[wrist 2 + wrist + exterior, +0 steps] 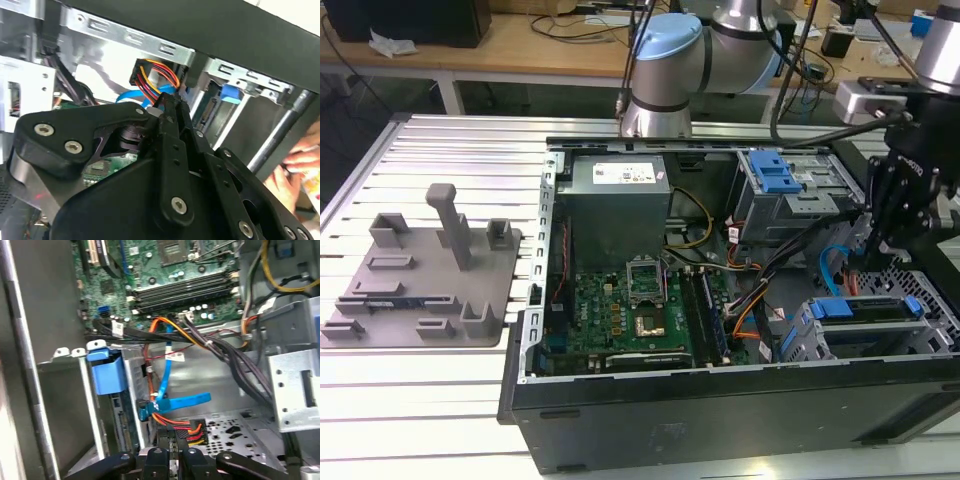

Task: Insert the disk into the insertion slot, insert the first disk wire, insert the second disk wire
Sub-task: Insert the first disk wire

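Clenching the power plug (pixel 182 429), the hand (pixel 174 447) hangs near the disk (pixel 868 310), already seated in the insertion slot (pixel 798 338). This looks like a wire step, which needs the plug squared to its socket.

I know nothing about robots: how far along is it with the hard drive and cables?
Done, it seems: the disk in its blue frame sits inside the insertion slot. A blue wire reaches the disk's rear edge, apparently plugged in. In hand: the gripper pinches the multicoloured wire plug, close to the disk but not seated. Left: that plug is not in yet.
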`<action>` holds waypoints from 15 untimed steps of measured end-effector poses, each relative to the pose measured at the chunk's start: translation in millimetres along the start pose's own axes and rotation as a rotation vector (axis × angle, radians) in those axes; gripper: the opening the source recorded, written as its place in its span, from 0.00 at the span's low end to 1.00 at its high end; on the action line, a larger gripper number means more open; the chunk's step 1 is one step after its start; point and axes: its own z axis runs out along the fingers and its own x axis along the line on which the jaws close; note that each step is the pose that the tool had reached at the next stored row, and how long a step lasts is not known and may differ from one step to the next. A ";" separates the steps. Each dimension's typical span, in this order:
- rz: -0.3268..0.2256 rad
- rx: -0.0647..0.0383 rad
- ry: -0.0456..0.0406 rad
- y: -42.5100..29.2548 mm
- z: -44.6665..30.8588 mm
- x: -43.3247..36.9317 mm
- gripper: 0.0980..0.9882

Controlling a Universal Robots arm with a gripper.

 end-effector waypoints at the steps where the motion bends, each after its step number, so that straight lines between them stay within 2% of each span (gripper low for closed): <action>1: 0.000 -0.003 -0.0196 -0.8 -0.2 0.9 0.08; 2: 0.001 -0.006 -0.0422 -1.6 -0.4 2.1 0.08; 3: 0.002 -0.010 -0.0683 -2.5 -1.0 3.5 0.08; 4: 0.002 -0.013 -0.0860 -3.0 -1.2 4.6 0.08; 5: 0.002 -0.015 -0.0987 -3.3 -1.2 5.7 0.08; 6: 0.003 -0.018 -0.1221 -3.9 -1.0 9.0 0.08; 7: 0.003 -0.021 -0.1373 -4.5 -1.3 12.8 0.08; 9: 0.003 -0.022 -0.1474 -5.1 -1.3 16.6 0.08; 13: -0.001 -0.022 -0.1472 -5.1 -1.5 16.7 0.08; 15: -0.029 -0.021 -0.1479 -5.0 -1.5 16.7 0.08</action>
